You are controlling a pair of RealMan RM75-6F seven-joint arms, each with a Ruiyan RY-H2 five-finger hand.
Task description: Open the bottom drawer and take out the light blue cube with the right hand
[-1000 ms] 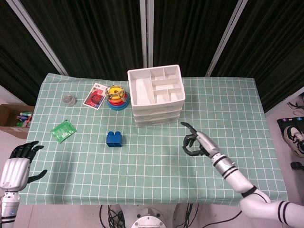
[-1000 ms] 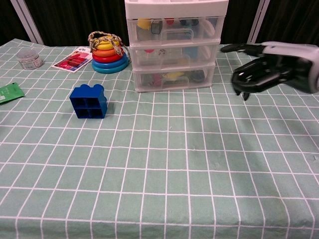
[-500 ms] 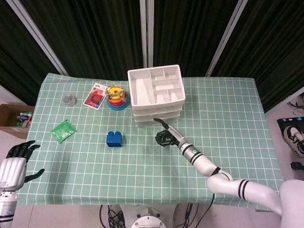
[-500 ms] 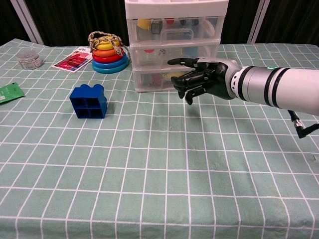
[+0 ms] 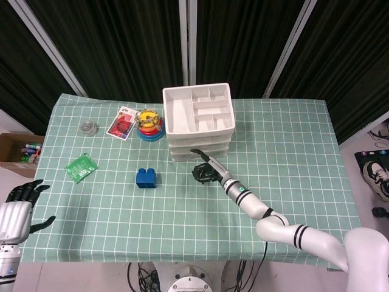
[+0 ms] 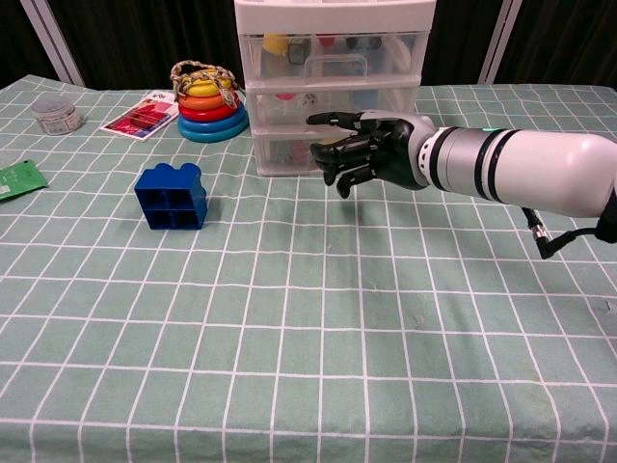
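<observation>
The bottom drawer [image 6: 289,154] of the white drawer unit [image 5: 199,121] is sitting closed, its contents too blurred to pick out the light blue cube. My right hand [image 6: 364,154] is hovering directly in front of that drawer, fingers curled loosely, holding nothing; I cannot tell whether it is touching the front. My left hand [image 5: 17,210] is resting spread, well apart from the unit.
</observation>
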